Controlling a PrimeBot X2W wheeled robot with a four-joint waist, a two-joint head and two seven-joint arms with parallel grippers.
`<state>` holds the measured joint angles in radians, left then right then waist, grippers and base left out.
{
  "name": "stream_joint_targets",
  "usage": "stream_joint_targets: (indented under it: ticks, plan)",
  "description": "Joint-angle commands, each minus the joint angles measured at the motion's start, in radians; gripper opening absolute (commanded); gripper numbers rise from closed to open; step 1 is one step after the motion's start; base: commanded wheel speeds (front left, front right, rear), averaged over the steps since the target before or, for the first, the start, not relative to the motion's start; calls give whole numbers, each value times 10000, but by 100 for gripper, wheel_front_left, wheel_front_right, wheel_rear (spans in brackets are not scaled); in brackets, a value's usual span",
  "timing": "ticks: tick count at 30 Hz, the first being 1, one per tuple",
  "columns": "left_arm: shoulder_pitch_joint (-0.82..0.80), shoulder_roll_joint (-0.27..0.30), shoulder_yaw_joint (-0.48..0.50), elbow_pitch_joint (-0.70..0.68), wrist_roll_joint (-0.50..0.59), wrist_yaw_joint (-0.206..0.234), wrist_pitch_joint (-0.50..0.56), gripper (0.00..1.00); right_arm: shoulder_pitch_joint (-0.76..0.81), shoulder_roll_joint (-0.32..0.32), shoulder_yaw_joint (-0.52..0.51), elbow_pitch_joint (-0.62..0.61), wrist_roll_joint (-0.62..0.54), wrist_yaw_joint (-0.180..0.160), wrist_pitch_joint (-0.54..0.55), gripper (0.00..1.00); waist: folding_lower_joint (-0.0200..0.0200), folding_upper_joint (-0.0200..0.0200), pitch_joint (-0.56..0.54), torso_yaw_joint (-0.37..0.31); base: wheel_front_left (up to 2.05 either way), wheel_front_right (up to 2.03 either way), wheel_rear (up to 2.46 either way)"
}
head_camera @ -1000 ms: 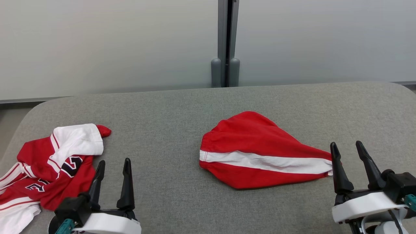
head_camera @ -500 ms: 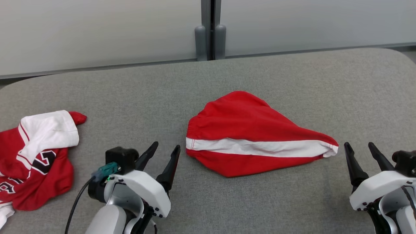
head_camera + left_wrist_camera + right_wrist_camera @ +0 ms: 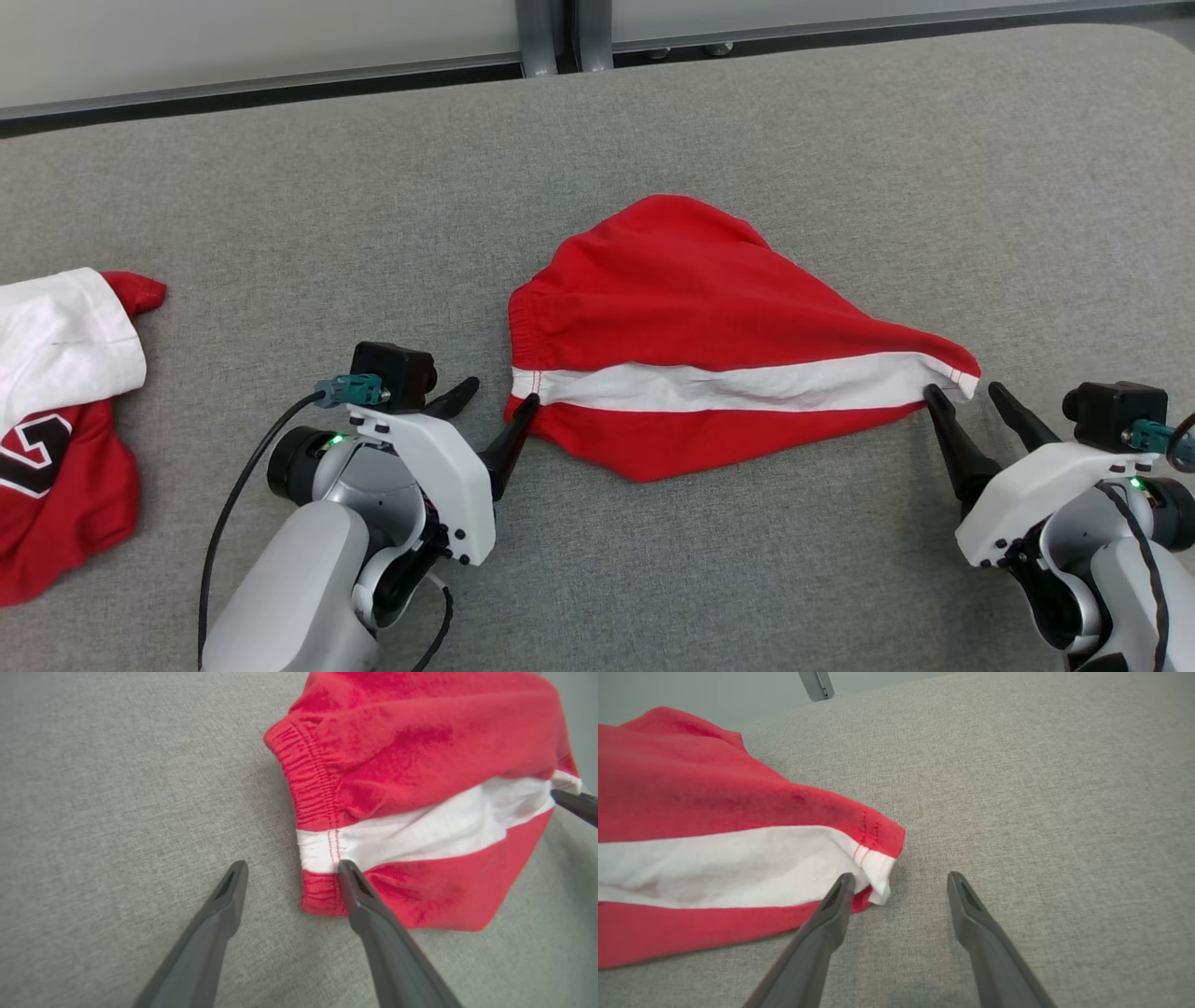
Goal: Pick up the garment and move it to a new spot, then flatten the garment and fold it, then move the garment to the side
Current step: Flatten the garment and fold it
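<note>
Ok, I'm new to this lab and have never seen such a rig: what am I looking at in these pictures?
It is a two-armed robot at a grey padded surface. One picture comes from its head, looking down; two come from cameras on its wrists, looking along each arm's two dark fingers. A red garment with a white stripe lies in the middle, a red and white jersey at the left. The left gripper is open at the garment's elastic end, the right gripper open at its opposite tip. Nothing is held.
</note>
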<state>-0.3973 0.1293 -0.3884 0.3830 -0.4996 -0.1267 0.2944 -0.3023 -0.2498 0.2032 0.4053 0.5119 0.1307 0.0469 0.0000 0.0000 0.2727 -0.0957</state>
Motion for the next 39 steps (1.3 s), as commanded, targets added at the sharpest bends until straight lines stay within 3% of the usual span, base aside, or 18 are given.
stream_joint_targets:
  ticks: [1,9,10,11,12,13,21,30,33,39]
  plan:
    - [-249,100,-118,15,-155,-49,-6,100,-160,-74,102,122,125,2,-67,100,0,0,109,-15,0,0,0]
    - [-523,246,-991,-273,-1147,-57,13,100,-434,-184,513,687,507,2,-356,100,0,0,272,47,0,0,0]
    - [-623,340,-1073,-349,-1255,-56,-69,100,-477,-202,616,786,568,2,-407,70,0,0,281,48,0,0,0]
    - [-646,367,-1120,-378,-1271,-58,-113,84,-505,-205,678,816,609,2,-450,45,0,0,279,46,0,0,0]
    - [-681,397,-1171,-418,-1242,-57,-177,44,-523,-212,737,836,632,2,-489,18,0,0,275,45,0,0,0]
    - [-689,415,-1216,-466,-1252,-59,-227,0,-540,-224,788,864,664,2,-492,0,0,0,260,47,0,0,0]
    - [-103,636,-1282,-1181,-1558,-48,-510,0,-362,-372,1096,859,993,2,-966,0,0,0,-454,83,0,0,0]
    - [542,1351,-636,-3115,-1996,239,-424,0,-86,-765,1076,-464,1695,2,-1185,0,0,0,-1103,178,0,0,0]
    - [28,1899,-423,-3677,-1720,299,-201,0,-415,-984,1097,-1055,1989,2,-980,0,0,0,-1103,194,0,0,0]
    - [-1902,2253,3,-3361,-2189,96,231,0,-1978,-1340,1402,-1486,2615,2,-542,0,0,0,-541,293,0,0,0]
